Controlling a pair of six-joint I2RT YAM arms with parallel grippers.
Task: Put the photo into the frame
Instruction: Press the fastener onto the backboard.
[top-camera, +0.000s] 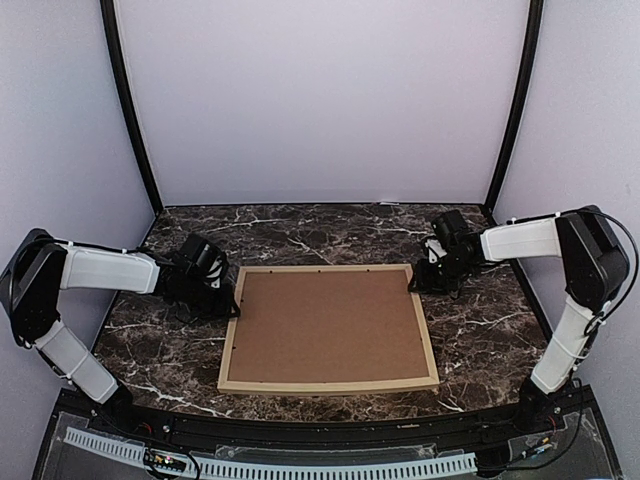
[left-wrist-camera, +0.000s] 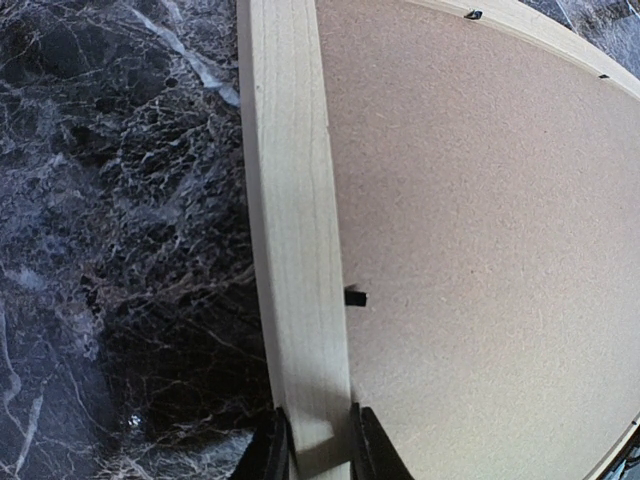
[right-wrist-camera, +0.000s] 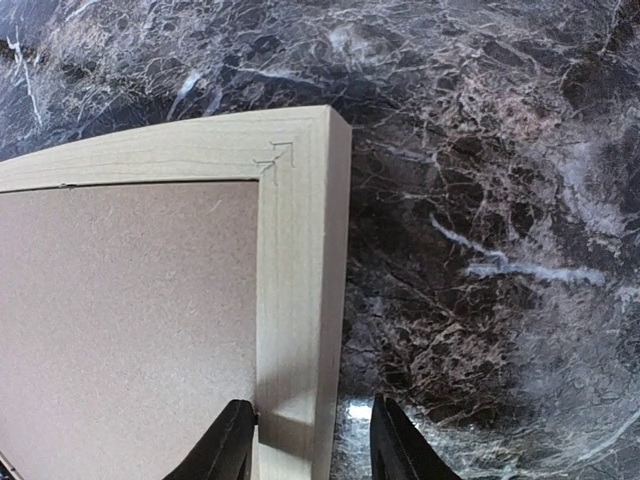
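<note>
The frame lies flat at the middle of the table, back side up. Its long rails run from 9 to 3 o'clock. It is a thin rectangle of pale, straight-grained wood with square-cut edges and a mitred joint visible at the far right corner. A brown backing board with a matte, fibrous surface fills its opening. A small black tab reaches from the left rail onto the board.

At 9 o'clock of the frame, the left gripper is clenched on the left rail. Its two dark fingers press the rail's inner and outer edges. At about 2 o'clock, the right gripper straddles the right rail just short of the corner. Its jaws are released: one finger sits at the board side and the other stands apart from the rail over bare stone.

Dark, white-veined, glossy marble shows on all four sides of the frame, with the broadest strips toward 3 and 9 o'clock and narrower bands at 12 and 6. Pale lilac walls close in the far side and both flanks.
</note>
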